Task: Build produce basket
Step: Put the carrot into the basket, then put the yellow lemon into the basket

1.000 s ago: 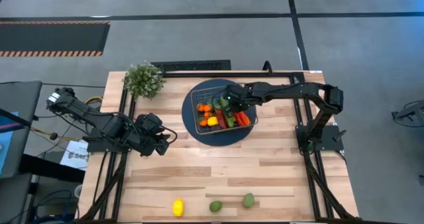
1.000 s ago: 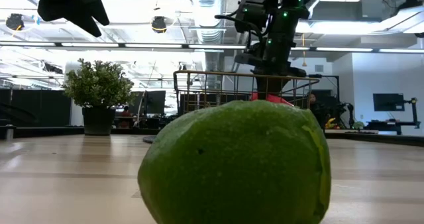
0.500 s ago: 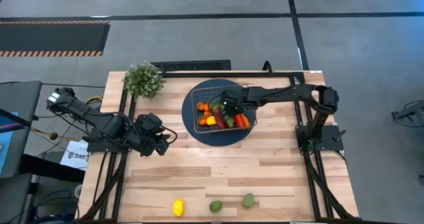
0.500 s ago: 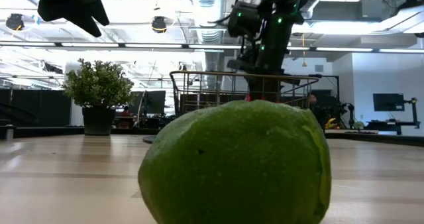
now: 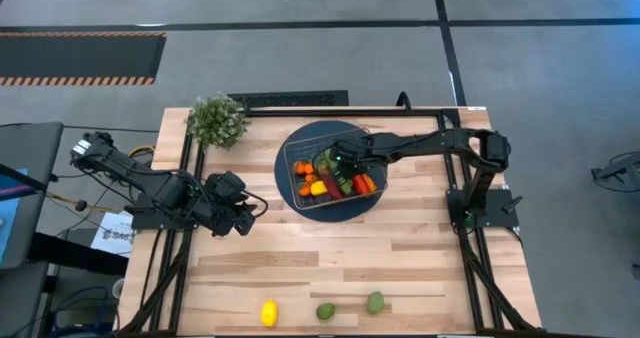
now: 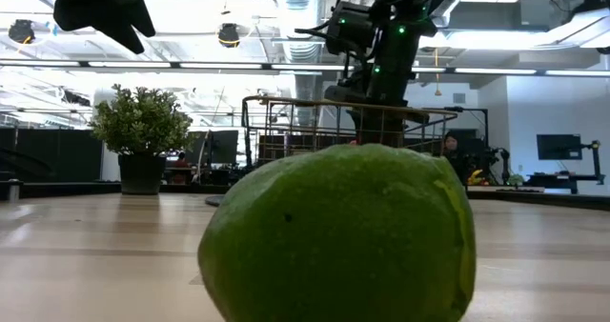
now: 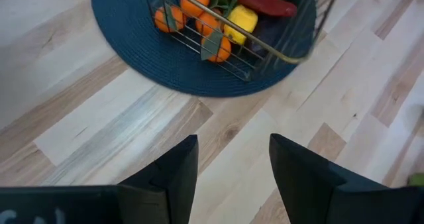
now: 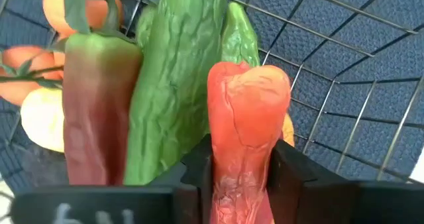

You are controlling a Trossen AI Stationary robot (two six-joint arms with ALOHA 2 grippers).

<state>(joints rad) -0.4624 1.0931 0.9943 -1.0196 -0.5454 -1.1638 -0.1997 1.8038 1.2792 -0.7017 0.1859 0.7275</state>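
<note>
The wire basket [image 5: 327, 178] stands on a dark blue round disc [image 5: 330, 206] at the table's far middle. It holds tangerines, a yellow lemon, a green cucumber [image 8: 179, 85] and a red-green pepper [image 8: 96, 108]. My right gripper [image 5: 341, 162] reaches down into the basket, shut on an orange-red pepper [image 8: 248, 111]. My left gripper [image 5: 247, 214] hangs open above the table's left part, its fingers [image 7: 175, 174] empty. A lemon [image 5: 268, 313] and two green fruits [image 5: 325, 311] [image 5: 375, 301] lie by the near edge. My right gripper pinches the orange-red pepper between its two fingers [image 8: 195, 168], on the two sides of its near part [image 8: 244, 174]. The fingers slant down from the table's right, along the pepper. The pepper's far end [image 8: 248, 78] points into the basket, beside the cucumber.
A bushy potted plant [image 5: 217, 120] stands at the far left corner. One green fruit [image 6: 338, 231] sits right in front of the low camera and hides much of the table. Bare wood lies between the basket and the near fruits.
My right gripper has gone down and toward the table's left, deeper into the basket with the pepper. The basket has slid a little to the left on the disc.
</note>
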